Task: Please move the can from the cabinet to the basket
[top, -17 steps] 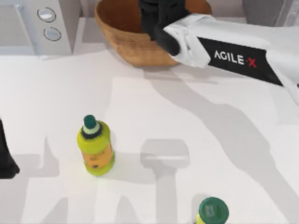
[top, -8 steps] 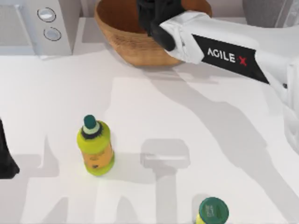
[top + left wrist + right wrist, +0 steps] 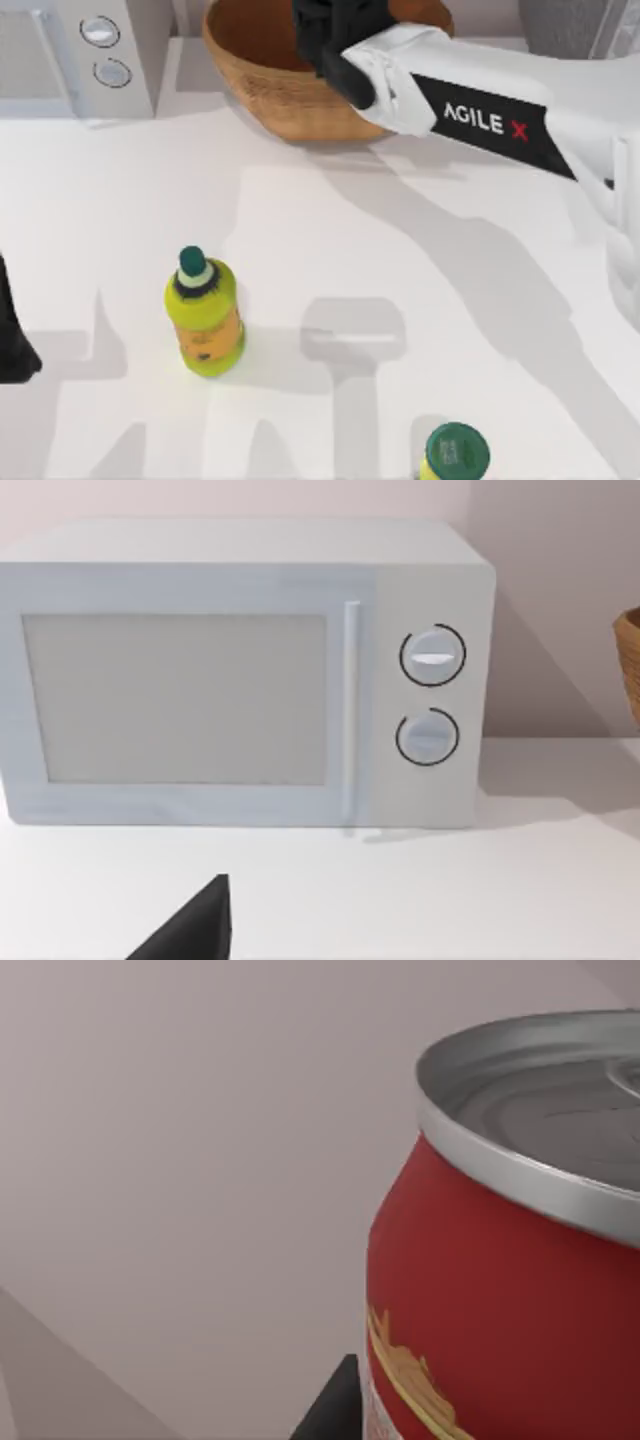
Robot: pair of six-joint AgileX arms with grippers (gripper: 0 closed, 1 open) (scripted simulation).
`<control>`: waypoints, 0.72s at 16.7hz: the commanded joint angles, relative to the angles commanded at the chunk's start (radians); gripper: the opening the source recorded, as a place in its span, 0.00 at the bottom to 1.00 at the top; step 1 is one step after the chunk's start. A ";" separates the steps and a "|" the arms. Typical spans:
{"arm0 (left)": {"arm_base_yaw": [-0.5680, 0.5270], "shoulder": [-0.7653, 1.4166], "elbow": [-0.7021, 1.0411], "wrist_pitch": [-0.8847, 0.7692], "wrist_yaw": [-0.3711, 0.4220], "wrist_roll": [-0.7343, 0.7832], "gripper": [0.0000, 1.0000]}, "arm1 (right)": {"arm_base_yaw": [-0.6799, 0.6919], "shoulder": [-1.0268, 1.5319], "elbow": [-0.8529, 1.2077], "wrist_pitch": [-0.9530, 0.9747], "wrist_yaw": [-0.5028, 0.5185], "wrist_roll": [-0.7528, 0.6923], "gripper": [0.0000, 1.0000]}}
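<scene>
Right wrist view: the can (image 3: 500, 1290) looms close against the camera, red side and silver lid in the right of the frame, a dark finger (image 3: 335, 1410) of the gripper at its base; the grip looks closed on the can, though how wide the fingers stand I cannot tell exactly; in the top view the right gripper (image 3: 335, 35) sits over the basket (image 3: 270, 90) at the upper middle of the frame, its black head hiding the can there; against the picture half a second ago the white arm lies almost the same, and since a second ago it has drawn a little toward the upper edge; the grey cabinet (image 3: 575, 25) stands in the upper right corner; a microwave (image 3: 80, 55) is upper left; a yellow-green bottle (image 3: 205, 320) stands lower left, a second bottle (image 3: 455, 452) at the bottom edge; the left gripper (image 3: 15, 340) is parked at the left edge.
</scene>
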 joint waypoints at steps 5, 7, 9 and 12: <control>0.000 0.000 0.000 0.000 0.000 0.000 1.00 | 0.000 0.000 0.000 0.000 0.000 0.000 0.90; 0.000 0.000 0.000 0.000 0.000 0.000 1.00 | 0.000 0.000 0.000 0.000 0.000 0.000 1.00; 0.000 0.000 0.000 0.000 0.000 0.000 1.00 | 0.000 0.000 0.000 0.000 0.000 0.000 1.00; 0.000 0.000 0.000 0.000 0.000 0.000 1.00 | 0.000 0.000 0.000 0.000 0.000 0.000 1.00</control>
